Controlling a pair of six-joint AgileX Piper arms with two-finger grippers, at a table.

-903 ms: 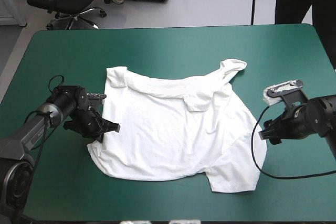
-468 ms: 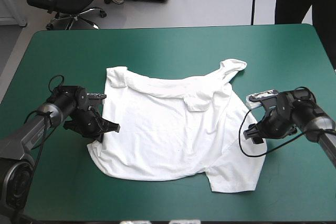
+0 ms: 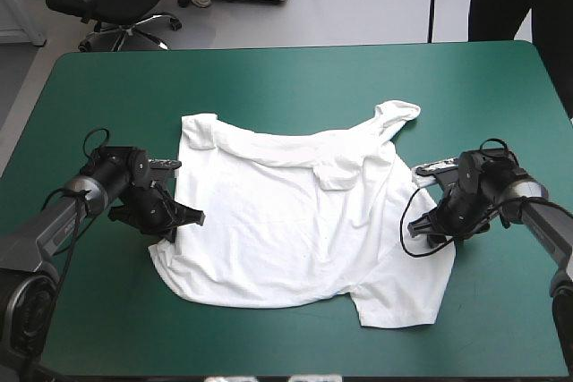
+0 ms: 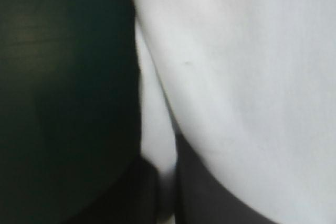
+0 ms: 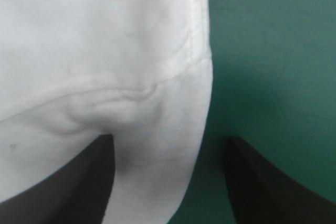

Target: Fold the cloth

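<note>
Filling most of the high view: the table (image 3: 286, 78) under its teal-green cover (image 3: 107, 87). On its middle, spread open and nearly flat, the T-shirt (image 3: 295, 230), white, well apart from every table edge and reaching closest to the near one.

Looks smooth over the broad body and rumpled along the far side. Bunches into a small roll at the far left corner (image 3: 199, 130) and into a raised, twisted point at the far right corner (image 3: 397, 114). Carries a band of soft folds between those two, plus a small doubled-over flap (image 3: 336, 176) near the centre. Runs wavy along the near hem and pushes out a squarish lobe (image 3: 398, 306) toward the near right.

At the shirt's left edge, low on the cover: the left gripper (image 3: 183, 219). From its own wrist (image 4: 167, 177), black fingers all but together, clamped on a thin strip of white cloth; beside them the pale sheet (image 4: 252, 77) on one side, dark cover (image 4: 63, 77) on the other.

At the shirt's right edge: the right gripper (image 3: 419, 225), also low. From its own wrist (image 5: 169, 139), black fingers standing wide apart, gripping nothing. Between them, a rounded tongue of the stitched edge (image 5: 157, 103), creased across; one finger beside white cloth (image 5: 94, 40), the other over bare cover (image 5: 273, 51).
</note>
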